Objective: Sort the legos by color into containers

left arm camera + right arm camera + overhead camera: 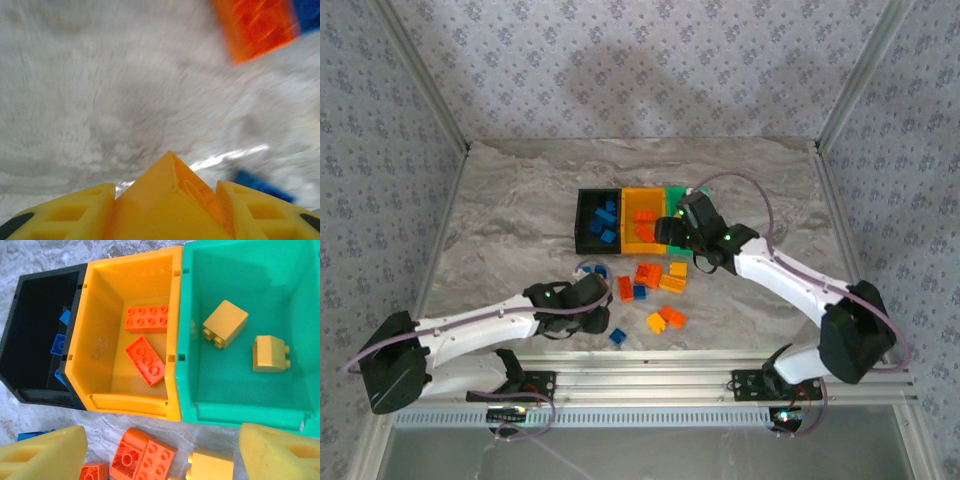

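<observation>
Top external view gives the whole workplace: a table (510, 210) with a grey-beige marbled top, closed at the back and at both sides by walls (640, 60) in pale grey flowered paper. Metal posts (420, 75) stand in the corners and a metal rail (650, 372) runs along the lower edge. A little above the centre of the frame stand the containers (622, 190), joined in one row. Below this row, around the centre, the loose legos (648, 273) in orange, yellow and blue lie scattered on the marbled surface.

The left gripper (594, 296) reaches in from the lower left and is low over the table, just left of the loose pieces. In the left wrist view its two yellow fingers (65, 212) sit at the bottom edge and press from both sides on a yellow brick (165, 212) that points one corner upward. The surface behind is blurred, with an orange brick (257, 27) at the upper right.

The right gripper (680, 228) reaches in from the lower right and hangs over the green end of the row. In the right wrist view its fingers (42, 455) stand wide apart in the lower corners and nothing is between them. Above them the black bin (40, 295) at the left has blue pieces inside, the orange bin (102, 310) in the middle has two orange ones, and the green bin (240, 280) at the right has two yellow ones.
</observation>
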You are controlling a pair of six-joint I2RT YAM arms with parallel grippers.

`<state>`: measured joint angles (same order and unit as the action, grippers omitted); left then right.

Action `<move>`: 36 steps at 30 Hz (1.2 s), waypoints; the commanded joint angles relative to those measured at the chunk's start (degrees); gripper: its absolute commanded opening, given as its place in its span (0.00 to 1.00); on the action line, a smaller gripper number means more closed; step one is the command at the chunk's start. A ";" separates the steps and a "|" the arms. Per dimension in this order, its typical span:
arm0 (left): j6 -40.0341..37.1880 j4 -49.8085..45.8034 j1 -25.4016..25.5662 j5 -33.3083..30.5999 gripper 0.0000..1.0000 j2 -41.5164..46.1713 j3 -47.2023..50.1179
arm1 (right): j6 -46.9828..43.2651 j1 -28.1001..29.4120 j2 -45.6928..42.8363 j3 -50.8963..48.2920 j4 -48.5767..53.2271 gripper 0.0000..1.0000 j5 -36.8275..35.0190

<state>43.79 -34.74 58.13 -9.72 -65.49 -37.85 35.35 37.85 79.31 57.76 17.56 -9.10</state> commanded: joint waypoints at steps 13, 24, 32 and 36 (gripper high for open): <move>-13.97 12.02 -9.33 4.36 0.42 -31.13 -41.26 | 11.09 -2.06 -23.14 -19.53 9.03 0.82 -5.40; -16.32 4.39 -10.66 7.61 0.42 -57.06 -72.87 | 11.88 -2.29 -28.09 -24.36 10.82 0.82 -3.87; -15.52 -0.45 -10.73 9.51 0.72 -65.65 -86.11 | 12.12 -1.78 -27.41 -25.01 10.06 0.84 -2.24; -14.55 -1.20 -10.75 10.78 0.81 -65.63 -88.30 | 12.24 -1.51 -26.78 -25.22 9.18 0.85 -1.82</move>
<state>28.82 -33.71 47.57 -0.78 -131.39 -123.11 46.35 35.92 51.92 33.45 26.79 -11.49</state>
